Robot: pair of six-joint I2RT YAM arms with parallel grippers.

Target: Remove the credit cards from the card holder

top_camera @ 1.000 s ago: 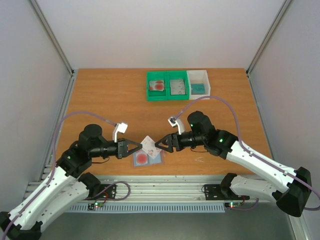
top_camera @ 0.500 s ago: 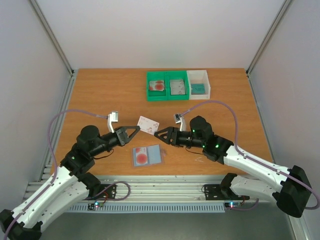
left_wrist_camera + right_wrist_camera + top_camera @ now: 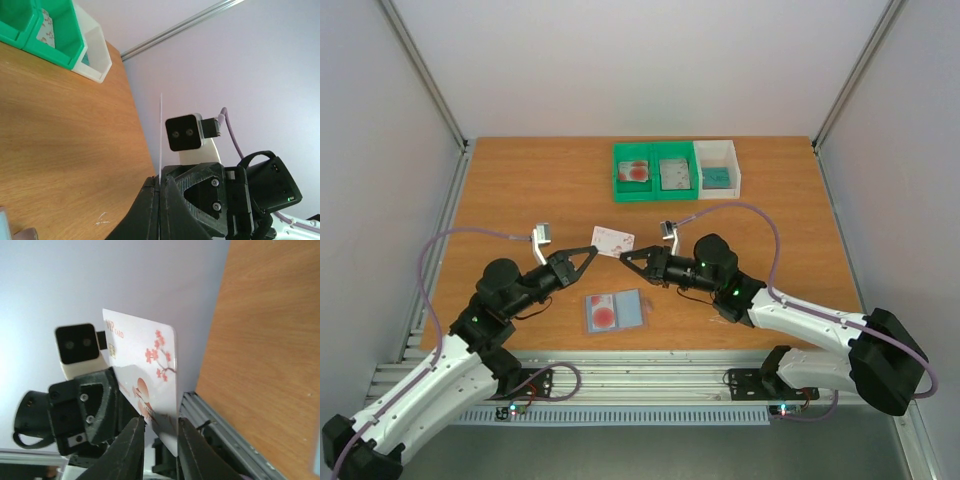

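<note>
Right now the left gripper [image 3: 592, 250] is clamped on the white red-blotched card [image 3: 614, 239], held in the air. Its long axis runs toward the right gripper [image 3: 625, 257], whose jaws sit narrowly apart at the far corner. The card holder [image 3: 630, 312] lies open on the table [image 3: 520, 190] below both grippers.

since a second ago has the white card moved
Yes. The white card has gone up the view, away from the card holder toward the green trays.
</note>
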